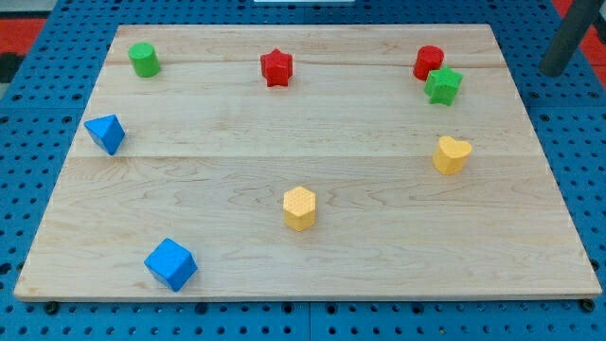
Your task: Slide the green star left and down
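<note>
So the green star [443,85] is sitting in the upper right of the frame, on the wooden board [303,180], and it's touching or just about touching the red cylinder [428,62], which sits right at its upper left.

My tip [553,70] is further out, at the far upper right of the frame. There's no claw on this thing, just a dark rod coming down from the top right corner, so there's nothing to open or close and it isn't holding anything. The rod's lower end looks to be off the board's right edge, over the blue pegboard [578,114]. That puts the star well to the left of the tip and a little lower in the frame, with clear space between them. No contact.

Rest of the board:
- red star [276,67] at top centre
- green cylinder [144,59] in the upper left
- blue triangular block [105,133] on the left edge, about mid height
- blue cube [170,264] at lower left
- yellow hexagonal block [299,207] a bit below centre
- yellow heart-looking block [452,154] on the right, below the green star and well apart from it

The stretch of board to the lower left of the green star is bare wood until you hit the yellow hexagonal block.
</note>
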### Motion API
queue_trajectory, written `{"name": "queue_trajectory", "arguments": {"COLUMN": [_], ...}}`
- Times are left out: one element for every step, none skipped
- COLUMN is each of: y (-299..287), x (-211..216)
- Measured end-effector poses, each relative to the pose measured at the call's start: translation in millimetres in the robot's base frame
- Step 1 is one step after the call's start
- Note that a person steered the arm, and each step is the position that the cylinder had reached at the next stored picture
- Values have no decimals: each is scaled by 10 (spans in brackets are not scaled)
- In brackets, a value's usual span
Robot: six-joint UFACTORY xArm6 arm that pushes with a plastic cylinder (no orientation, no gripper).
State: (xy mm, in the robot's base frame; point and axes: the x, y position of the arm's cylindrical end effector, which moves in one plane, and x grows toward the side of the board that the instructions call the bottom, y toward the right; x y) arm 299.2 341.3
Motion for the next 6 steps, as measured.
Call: {"name": "queue_trajectory", "arguments": {"y": [-242, -792, -1199, -1552, -1977, -2430], "x": [0, 0, 22, 115, 264, 404]}}
